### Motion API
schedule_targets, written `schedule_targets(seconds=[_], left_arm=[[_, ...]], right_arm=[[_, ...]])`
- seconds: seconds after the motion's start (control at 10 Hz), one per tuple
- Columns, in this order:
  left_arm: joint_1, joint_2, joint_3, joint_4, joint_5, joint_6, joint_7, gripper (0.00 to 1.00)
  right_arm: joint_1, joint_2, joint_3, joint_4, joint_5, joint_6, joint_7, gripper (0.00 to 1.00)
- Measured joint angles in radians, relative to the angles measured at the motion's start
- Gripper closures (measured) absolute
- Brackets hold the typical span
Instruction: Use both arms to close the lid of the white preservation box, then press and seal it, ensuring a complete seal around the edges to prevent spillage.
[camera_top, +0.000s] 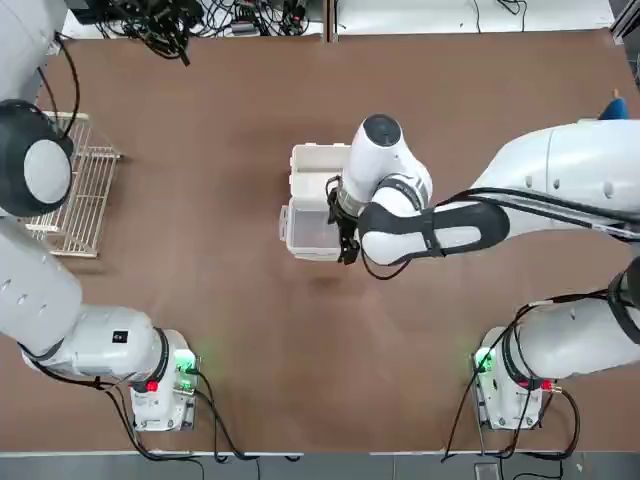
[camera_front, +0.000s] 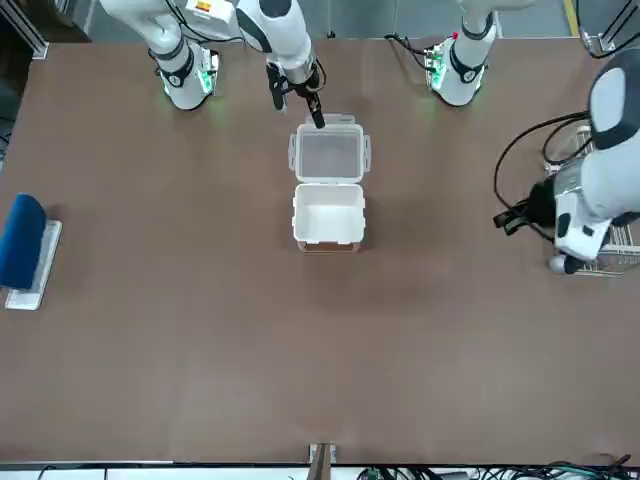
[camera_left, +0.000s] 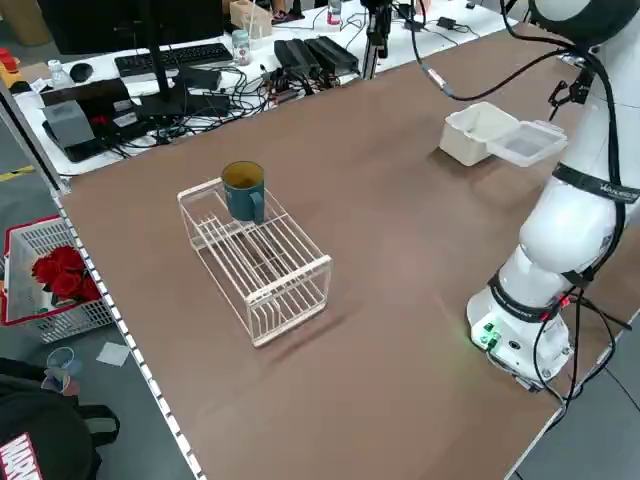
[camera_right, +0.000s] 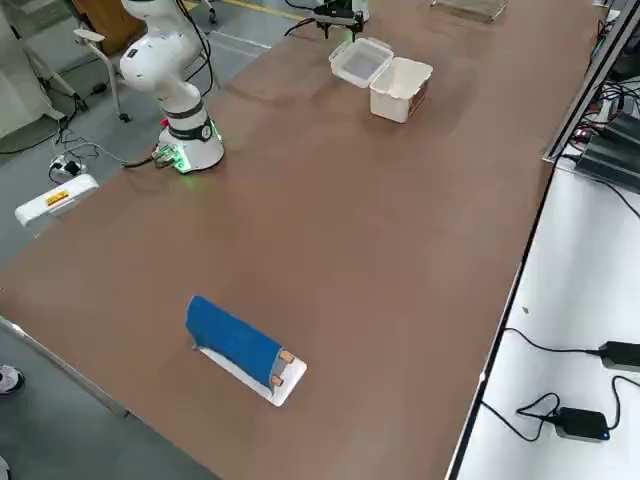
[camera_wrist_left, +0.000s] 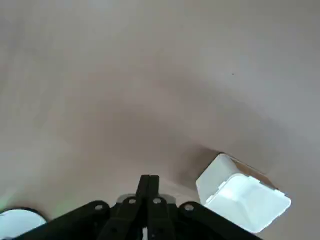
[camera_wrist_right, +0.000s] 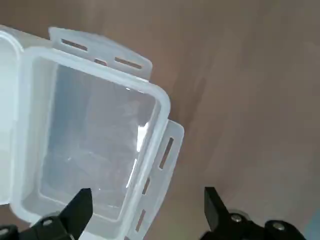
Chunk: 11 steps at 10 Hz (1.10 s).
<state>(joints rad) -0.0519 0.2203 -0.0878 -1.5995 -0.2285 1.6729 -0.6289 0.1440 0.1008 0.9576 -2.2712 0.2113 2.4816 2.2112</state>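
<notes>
Near the table's middle, the white preservation box (camera_front: 329, 214) stands upright and uncovered. Its lid (camera_front: 331, 154) is folded back on the robot's side, joined to the box along one edge, with the latch tabs (camera_wrist_right: 159, 175) spread outward. The right gripper (camera_wrist_right: 148, 212) is positioned above the lid; its fingers are open and grip nothing. The left gripper (camera_wrist_left: 149, 180) is positioned over the left part of the table, well apart from the box, near the wire rack (camera_left: 262, 270); its fingers are closed together, holding nothing.
</notes>
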Motion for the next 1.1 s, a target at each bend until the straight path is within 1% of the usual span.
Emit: schedule_targets(seconds=[0.1,0.3,0.4,0.6,0.7,0.8,0.9,1.0,1.1], left_arm=[[-0.007,0.010,-0.002,-0.032,0.000,0.040,-0.027,0.99],[-0.008,0.025,-0.006,-0.053,0.000,0.065,-0.078,0.99],[-0.008,0.027,-0.009,-0.053,0.000,0.066,-0.092,0.99],[-0.007,0.027,-0.011,-0.053,0.000,0.067,-0.100,0.99],[-0.007,0.027,-0.011,-0.053,0.000,0.067,-0.101,0.99],[-0.008,0.026,-0.011,-0.053,0.000,0.068,-0.105,0.99],[-0.013,0.027,-0.013,-0.055,-0.003,0.073,-0.119,0.99],[-0.022,0.027,-0.014,-0.063,-0.028,0.087,-0.134,0.99],[-0.031,0.028,-0.015,-0.083,-0.063,0.111,-0.142,0.99]], right_arm=[[0.008,0.027,-0.001,-0.001,0.000,0.015,0.001,0.01],[0.028,0.072,-0.002,-0.001,0.000,0.047,0.011,0.01],[0.044,0.087,-0.019,-0.001,0.000,0.058,0.015,0.01],[0.116,0.116,-0.107,-0.001,0.000,0.083,0.015,0.01],[0.132,0.131,-0.126,-0.001,0.000,0.095,0.015,0.02],[0.136,0.140,-0.134,-0.001,0.000,0.101,0.015,0.05],[0.137,0.142,-0.137,0.000,0.000,0.103,0.015,0.11],[0.138,0.142,-0.141,0.002,0.000,0.105,0.015,0.22],[0.138,0.142,-0.146,0.005,0.000,0.106,0.015,0.26]])
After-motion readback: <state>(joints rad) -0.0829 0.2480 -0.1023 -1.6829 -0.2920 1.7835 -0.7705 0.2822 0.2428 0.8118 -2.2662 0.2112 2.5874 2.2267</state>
